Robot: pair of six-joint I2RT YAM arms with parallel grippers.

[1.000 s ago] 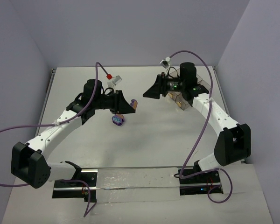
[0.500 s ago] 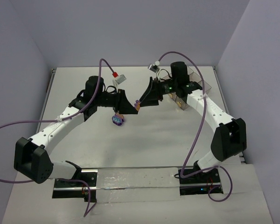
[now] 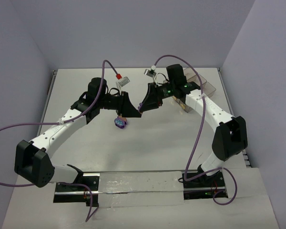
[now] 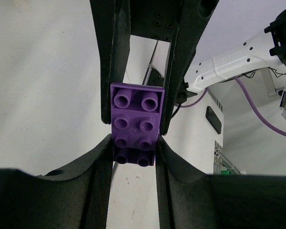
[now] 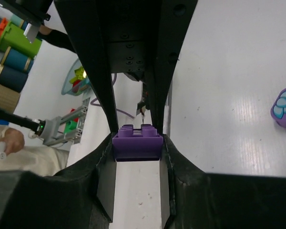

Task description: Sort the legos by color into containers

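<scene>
A purple brick (image 4: 136,119) hangs above the table between both grippers, which meet tip to tip at the middle. My left gripper (image 4: 135,145) is shut on its near end, and my right gripper's fingers (image 4: 113,71) clamp its far end. In the right wrist view the same brick (image 5: 137,147) sits between my right gripper (image 5: 137,140) pads, with the left fingers (image 5: 93,71) beyond. From above, the left gripper (image 3: 135,112) and right gripper (image 3: 142,107) touch. A purple-blue clump (image 3: 120,122) lies on the table below and also shows in the right wrist view (image 5: 285,106). The clear tray (image 3: 205,87) stands behind the right arm. No red bricks show.
The table's back edge (image 3: 133,68) runs along the wall. A red tag (image 3: 117,76) hangs on the left arm's cable. The right arm's forearm (image 3: 207,107) covers part of the tray.
My right gripper has swung left from the tray to the left gripper and closed round the brick it holds. The left gripper has barely moved.
</scene>
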